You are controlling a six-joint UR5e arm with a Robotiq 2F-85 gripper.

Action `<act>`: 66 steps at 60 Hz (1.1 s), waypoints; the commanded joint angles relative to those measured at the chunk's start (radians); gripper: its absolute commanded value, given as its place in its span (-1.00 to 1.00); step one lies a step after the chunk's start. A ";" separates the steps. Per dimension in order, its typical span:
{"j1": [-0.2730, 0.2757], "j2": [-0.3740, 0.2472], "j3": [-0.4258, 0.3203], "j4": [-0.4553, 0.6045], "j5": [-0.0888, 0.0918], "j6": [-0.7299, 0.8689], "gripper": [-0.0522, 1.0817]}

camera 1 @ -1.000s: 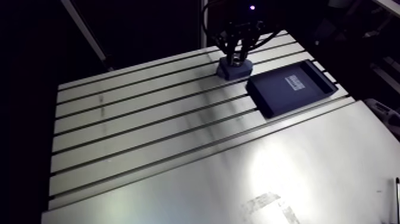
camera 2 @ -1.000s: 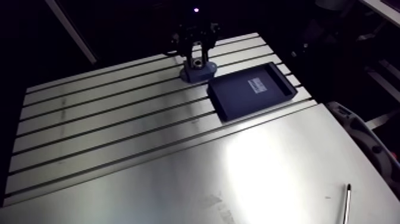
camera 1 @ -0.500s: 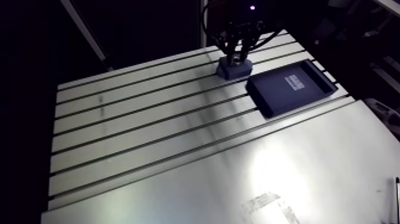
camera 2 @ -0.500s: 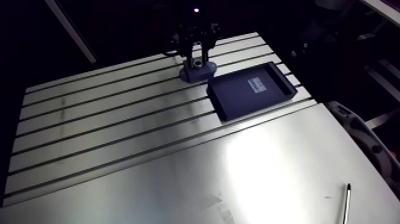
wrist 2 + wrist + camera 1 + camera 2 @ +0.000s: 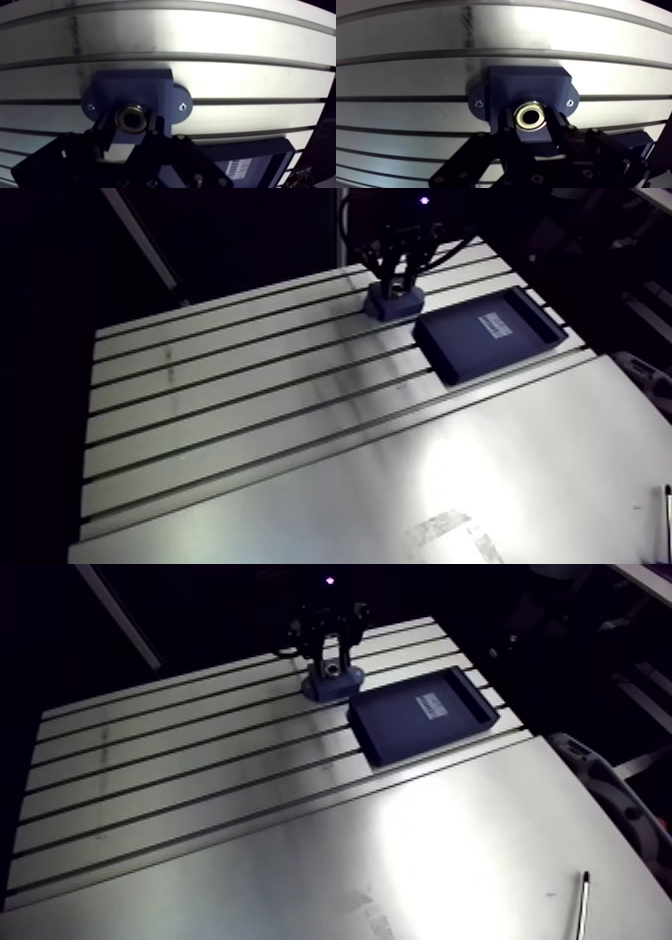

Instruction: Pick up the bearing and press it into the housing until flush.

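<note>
The gripper (image 5: 532, 121) is clenched on the brass-coloured bearing (image 5: 531, 116), holding it between its fingers right at the bore of the dark blue housing (image 5: 528, 82), in the upper middle of the arm view. I judge that the pressing step is in hand; the next move calls for a straight downward push until the bearing is flush. The black tray (image 5: 455, 353) beside the housing carries a barcode label (image 5: 497, 323), too small to read.

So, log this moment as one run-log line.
two-finger gripper: shut on brass-coloured ring bearing | bearing: at bore of blue block housing | flush: cannot tell
</note>
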 commanded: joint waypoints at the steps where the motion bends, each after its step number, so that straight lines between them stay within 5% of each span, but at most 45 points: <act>1: 0.000 -0.009 0.000 0.000 0.003 0.000 -0.89; 39: 0.004 -0.074 -0.044 0.126 0.015 0.026 -0.87; 41: 0.004 -0.075 -0.049 0.132 0.015 0.030 -0.67; 43: 0.004 -0.075 -0.051 0.139 0.017 0.036 0.07; 44: 0.004 -0.075 -0.051 0.139 0.017 0.036 0.07; 45: 0.004 -0.075 -0.051 0.140 0.016 0.038 0.43; 57: 0.001 -0.075 -0.048 0.146 0.014 0.043 0.91; 66: 0.000 -0.072 -0.048 0.146 0.010 0.038 0.99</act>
